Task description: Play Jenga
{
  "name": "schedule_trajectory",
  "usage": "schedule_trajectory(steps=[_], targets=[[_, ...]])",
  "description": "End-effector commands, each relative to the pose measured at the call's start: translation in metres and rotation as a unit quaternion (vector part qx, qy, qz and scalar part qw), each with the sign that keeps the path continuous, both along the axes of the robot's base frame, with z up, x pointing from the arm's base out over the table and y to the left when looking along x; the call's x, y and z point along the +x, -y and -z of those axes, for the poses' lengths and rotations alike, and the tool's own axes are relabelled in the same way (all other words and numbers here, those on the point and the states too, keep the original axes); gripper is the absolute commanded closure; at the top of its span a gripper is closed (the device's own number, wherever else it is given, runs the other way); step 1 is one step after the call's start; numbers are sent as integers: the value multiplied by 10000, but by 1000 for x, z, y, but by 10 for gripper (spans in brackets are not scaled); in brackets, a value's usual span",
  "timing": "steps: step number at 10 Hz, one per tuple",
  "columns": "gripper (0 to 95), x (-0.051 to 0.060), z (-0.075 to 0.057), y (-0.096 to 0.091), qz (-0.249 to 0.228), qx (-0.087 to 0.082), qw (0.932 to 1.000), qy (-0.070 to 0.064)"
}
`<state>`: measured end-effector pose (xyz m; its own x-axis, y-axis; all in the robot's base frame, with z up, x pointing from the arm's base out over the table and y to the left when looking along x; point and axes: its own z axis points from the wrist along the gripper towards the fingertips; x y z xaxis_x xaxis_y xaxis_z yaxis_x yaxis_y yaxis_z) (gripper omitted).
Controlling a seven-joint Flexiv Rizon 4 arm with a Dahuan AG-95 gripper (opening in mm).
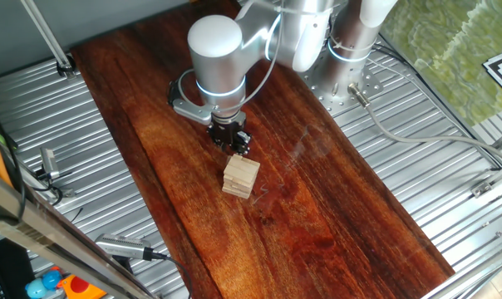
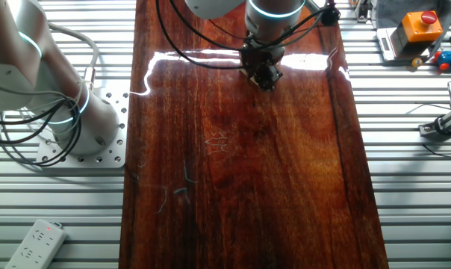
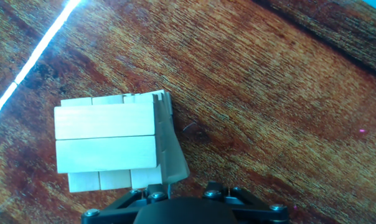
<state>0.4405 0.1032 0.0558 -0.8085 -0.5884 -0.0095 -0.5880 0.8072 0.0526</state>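
Observation:
The Jenga stack [image 1: 240, 177] is a small squat pile of pale wooden blocks in crosswise layers on the dark wooden board [image 1: 317, 208]. My gripper [image 1: 239, 145] hangs just behind and above it, fingers partly open with nothing between them. In the hand view the stack [image 3: 107, 146] fills the left centre, and the partly open black fingers [image 3: 165, 106] lie at the bottom edge, by its lower right corner. Whether they touch it, I cannot tell. In the other fixed view the gripper [image 2: 265, 77] shows near the board's far end, and the stack is hidden behind it.
The board lies on a ribbed metal table [image 1: 450, 166]. The arm's base [image 1: 351, 50] stands at the back right with a grey cable [image 1: 417, 137] beside it. Tools lie at the left edge [image 1: 122, 245]. A power strip [image 2: 35, 243] and an orange box [image 2: 422, 26] sit off the board.

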Motion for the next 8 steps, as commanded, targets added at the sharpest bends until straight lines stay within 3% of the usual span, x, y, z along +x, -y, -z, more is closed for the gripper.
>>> schedule_trajectory(steps=[1,8], targets=[[570,2,-1,1,-18,-1,10000,-4],[570,3,-2,6,-104,-3,9999,55]])
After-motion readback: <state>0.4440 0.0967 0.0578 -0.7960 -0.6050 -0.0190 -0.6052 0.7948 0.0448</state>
